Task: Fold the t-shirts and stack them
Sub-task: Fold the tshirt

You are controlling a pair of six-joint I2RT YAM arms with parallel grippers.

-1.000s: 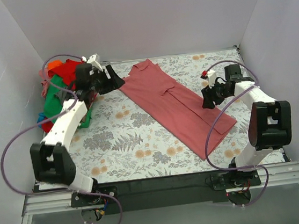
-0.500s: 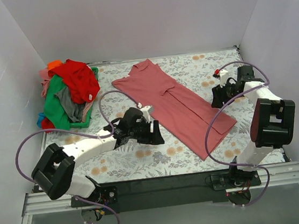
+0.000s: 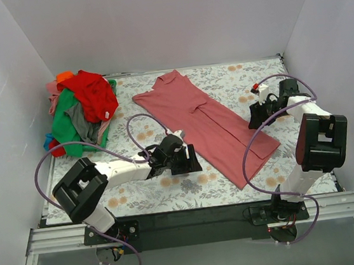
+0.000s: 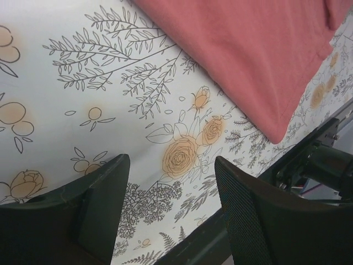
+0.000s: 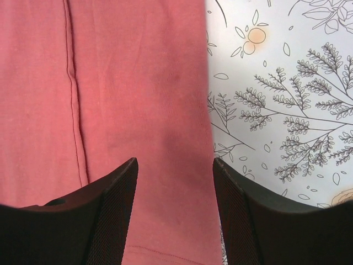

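The floral table cover (image 3: 137,175) may bunch if I pinch low. The salmon t-shirt (image 3: 208,126) lies diagonally mid-table. The left gripper (image 4: 171,163), open and empty, hangs beside its edge. The right gripper (image 5: 174,163), equally open and empty, straddles its far edge.

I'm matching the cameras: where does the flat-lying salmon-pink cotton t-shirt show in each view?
Top external: the salmon-pink cotton t-shirt runs diagonally across the centre.
Left wrist: the t-shirt fills the upper right.
Right wrist: it fills the left half.
Shared landmark: the floral-patterned table cover bordering it.
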